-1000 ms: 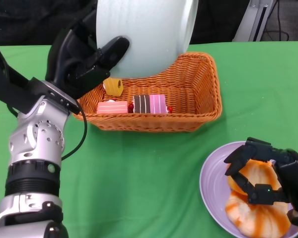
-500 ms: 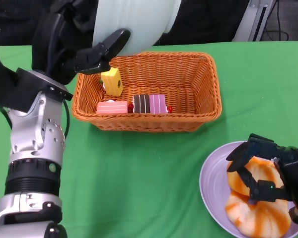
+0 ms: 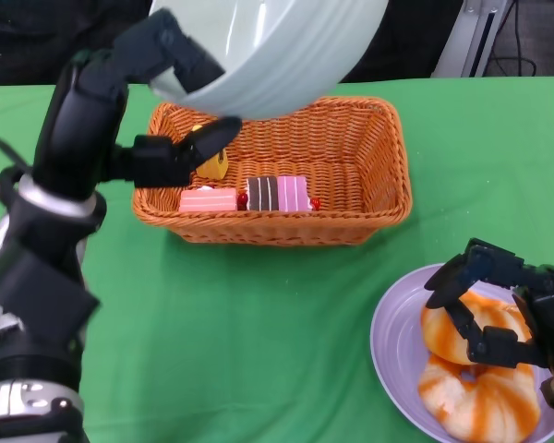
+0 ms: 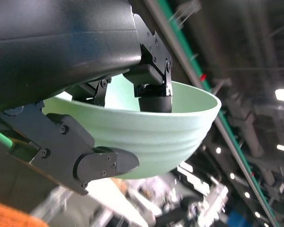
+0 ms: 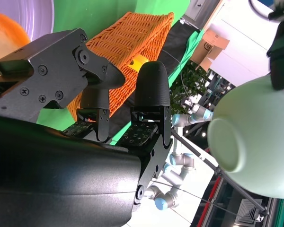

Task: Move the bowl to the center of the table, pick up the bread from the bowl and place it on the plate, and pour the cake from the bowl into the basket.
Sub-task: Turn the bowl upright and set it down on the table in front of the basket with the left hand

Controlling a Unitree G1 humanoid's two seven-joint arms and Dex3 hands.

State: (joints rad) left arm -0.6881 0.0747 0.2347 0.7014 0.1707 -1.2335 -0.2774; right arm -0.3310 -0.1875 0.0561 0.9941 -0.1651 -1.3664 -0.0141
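— While the left hand (image 3: 120,138) grips the bowl (image 3: 268,51) above the basket (image 3: 369,198), what's left?
— Little: cakes (image 3: 249,195) lie inside, bread (image 3: 475,369) sits on the plate (image 3: 392,355) under the right hand's (image 3: 508,309) loosely curled, empty-looking fingers.

Bowl (image 3: 268,51) above the basket (image 3: 351,221) with cakes (image 3: 277,193) inside; plate (image 3: 392,341) with bread (image 3: 471,388) nearer, right.

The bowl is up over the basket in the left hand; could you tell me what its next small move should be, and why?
Probably carry the bowl away from the basket and set it down on the green table. The left hand holds it by the rim above the basket, where cake pieces already lie, and the bread sits on the plate.
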